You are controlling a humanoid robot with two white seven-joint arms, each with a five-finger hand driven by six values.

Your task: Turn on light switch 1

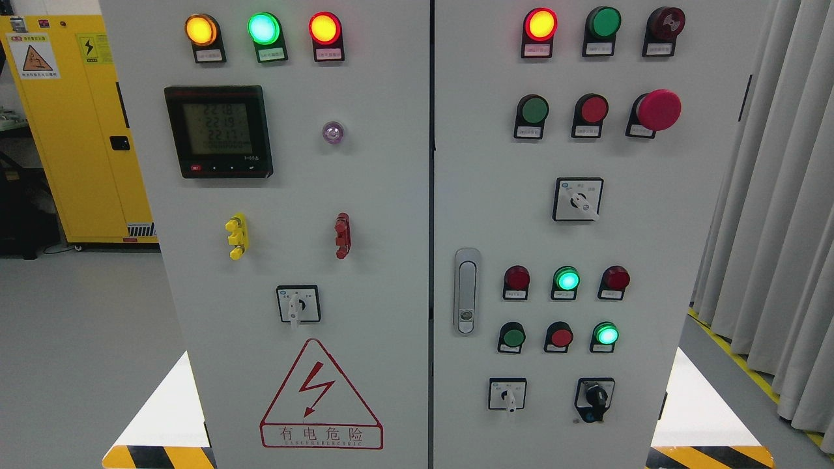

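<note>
Presently I see neither of my hands nor either arm in the head view, so I cannot tell whether the fingers are spread, curled or holding anything, and nothing places a hand relative to any switch.

Before me stands a pale grey two-door electrical cabinet with a dark vertical seam between the doors. Its label print is too small to read, so I cannot tell which control is light switch 1. Candidates are the white-handled rotary selector switches in black square frames: one on the left door below centre, one at mid-height on the right door, and one low on the right door, with a black-knob selector just beside the last.

The cabinet face is unobstructed from this view. Grey floor lies open at the lower left; yellow-and-black hazard striping marks both lower corners.

On the left door: lit amber, green and red pilot lamps along the top, a black digital meter with a green display, a yellow terminal block, a red terminal block, and a red triangular electrical warning sign. On the right door: a large red mushroom push-button and a silver door latch handle near the seam. A yellow safety cabinet stands behind at left; grey pleated curtains hang at right.
</note>
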